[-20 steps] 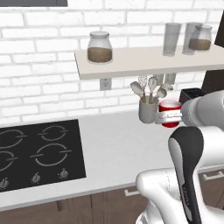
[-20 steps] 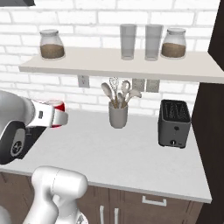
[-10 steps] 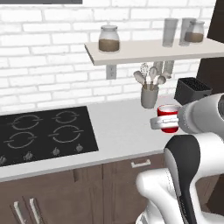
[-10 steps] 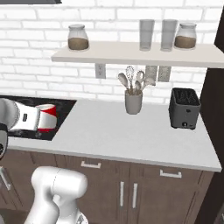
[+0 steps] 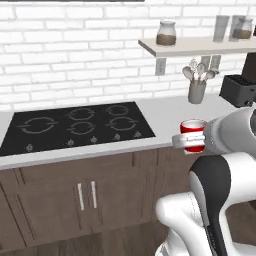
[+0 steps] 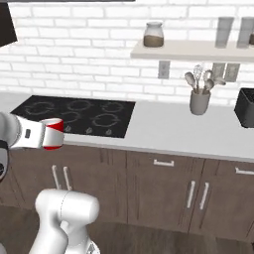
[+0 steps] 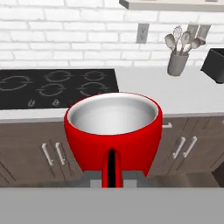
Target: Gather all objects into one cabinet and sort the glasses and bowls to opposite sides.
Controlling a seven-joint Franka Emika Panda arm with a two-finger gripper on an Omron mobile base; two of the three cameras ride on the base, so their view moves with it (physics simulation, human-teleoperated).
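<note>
A glossy red mug (image 5: 193,134) with a pale inside hangs in front of the counter's edge, held in my gripper (image 5: 190,142), which is shut on it. From the right base view the same red mug (image 6: 52,134) sits at the end of my white hand, with the gripper (image 6: 47,135) level with the lower cupboard tops. In the hand view the red mug (image 7: 113,131) stands upright just above the gripper (image 7: 112,174). The cabinet and the bowls are out of view.
A black hob (image 5: 80,125) lies in the pale counter (image 6: 168,134). Against the brick wall stand a grey utensil holder (image 5: 196,91) and a black toaster (image 5: 237,90). A pale wall shelf (image 5: 200,46) carries a lidded jar (image 5: 166,33). Brown cupboard doors (image 6: 163,183) run below.
The whole picture has shifted: the base has backed away and moved left, so the hob and lower cupboards come into view. The red mug stays in my shut gripper.
</note>
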